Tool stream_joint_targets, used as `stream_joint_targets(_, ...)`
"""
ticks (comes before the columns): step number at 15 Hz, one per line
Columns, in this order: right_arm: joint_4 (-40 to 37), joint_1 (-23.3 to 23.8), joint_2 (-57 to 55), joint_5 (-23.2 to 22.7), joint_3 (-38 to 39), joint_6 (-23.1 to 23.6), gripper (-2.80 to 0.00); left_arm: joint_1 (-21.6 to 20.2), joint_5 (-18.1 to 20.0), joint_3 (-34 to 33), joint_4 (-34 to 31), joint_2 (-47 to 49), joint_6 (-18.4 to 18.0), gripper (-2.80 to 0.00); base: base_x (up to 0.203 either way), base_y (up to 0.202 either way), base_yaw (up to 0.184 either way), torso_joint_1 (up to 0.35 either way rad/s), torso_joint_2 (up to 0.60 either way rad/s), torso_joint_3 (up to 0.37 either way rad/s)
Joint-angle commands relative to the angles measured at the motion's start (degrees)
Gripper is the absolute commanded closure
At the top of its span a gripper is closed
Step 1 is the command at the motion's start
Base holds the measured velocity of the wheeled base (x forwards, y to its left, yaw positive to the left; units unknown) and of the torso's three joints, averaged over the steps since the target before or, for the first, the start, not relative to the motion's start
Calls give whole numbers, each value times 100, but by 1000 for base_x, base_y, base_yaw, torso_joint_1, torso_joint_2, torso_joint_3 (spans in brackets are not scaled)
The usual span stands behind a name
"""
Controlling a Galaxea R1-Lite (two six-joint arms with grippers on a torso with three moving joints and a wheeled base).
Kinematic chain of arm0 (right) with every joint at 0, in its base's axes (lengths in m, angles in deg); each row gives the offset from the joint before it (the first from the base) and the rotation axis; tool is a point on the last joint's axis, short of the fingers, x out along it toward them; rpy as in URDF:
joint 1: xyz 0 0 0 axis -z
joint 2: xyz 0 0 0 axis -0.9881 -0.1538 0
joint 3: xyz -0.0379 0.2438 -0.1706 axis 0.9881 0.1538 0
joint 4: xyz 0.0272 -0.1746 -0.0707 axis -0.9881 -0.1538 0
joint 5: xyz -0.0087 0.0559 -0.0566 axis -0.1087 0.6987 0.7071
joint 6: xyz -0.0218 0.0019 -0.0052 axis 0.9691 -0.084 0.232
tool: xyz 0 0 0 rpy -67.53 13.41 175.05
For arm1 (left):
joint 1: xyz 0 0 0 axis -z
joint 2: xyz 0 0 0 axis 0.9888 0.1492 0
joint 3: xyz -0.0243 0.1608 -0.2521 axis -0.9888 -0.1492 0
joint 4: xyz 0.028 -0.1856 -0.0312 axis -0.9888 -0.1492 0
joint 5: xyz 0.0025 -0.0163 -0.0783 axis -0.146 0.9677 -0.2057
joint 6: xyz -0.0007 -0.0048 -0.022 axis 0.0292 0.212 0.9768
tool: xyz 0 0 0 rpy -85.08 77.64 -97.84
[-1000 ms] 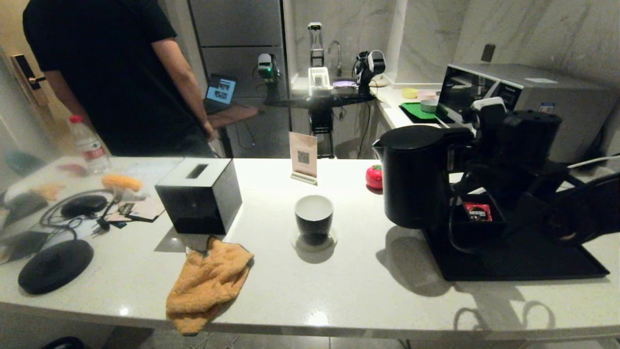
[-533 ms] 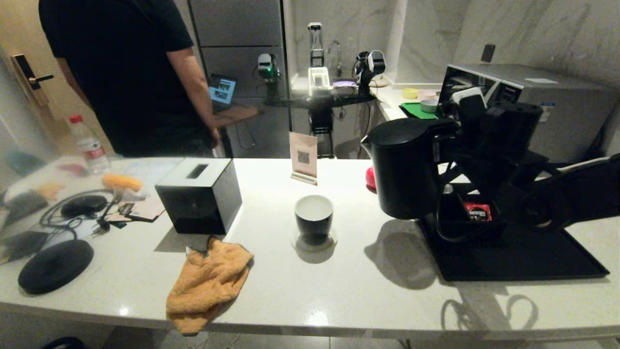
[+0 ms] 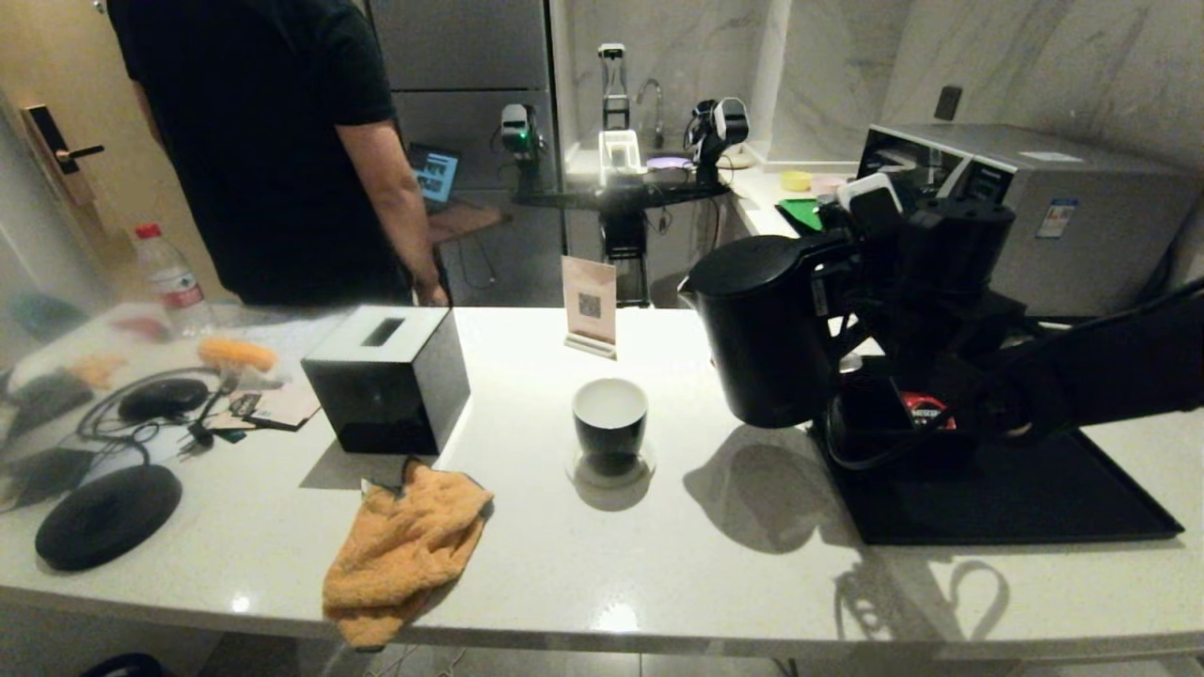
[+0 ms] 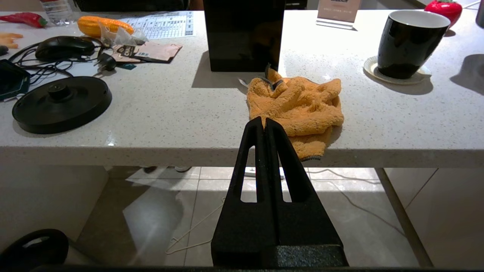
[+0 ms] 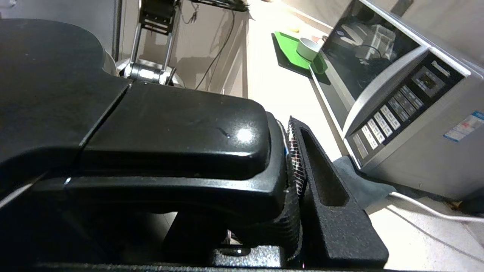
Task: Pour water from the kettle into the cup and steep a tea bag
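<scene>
You: right gripper [image 3: 851, 282] fingers clamped on kettle [image 3: 762, 338] handle, lifted beside cup [image 3: 609, 425]. Cup looks empty; pour, tea bag remain. Left gripper [image 4: 264, 124] fingers closed, holding nothing.

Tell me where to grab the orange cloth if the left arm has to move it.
Pinch the fold of the orange cloth that hangs over the table edge, coming level from the near side. The overhang lets fingers close on it; the rest lies bunched on the table.
</scene>
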Motion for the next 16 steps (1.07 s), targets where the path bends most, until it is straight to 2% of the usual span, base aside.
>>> stream_joint_targets(1,54,-65,-42,3,5,160,0,0,4,0,0,-2,2,0,0,0,0,0,0,0)
stream_joint_targets(11,260,-269,-164,-57,-31,971,0,0,-5,0,0,-2,2,0,0,0,0,0,0,0)
stream_joint_targets(16,523,-309,-180,-519,-5,1504,0,0,4,0,0,-2,2,0,0,0,0,0,0,0)
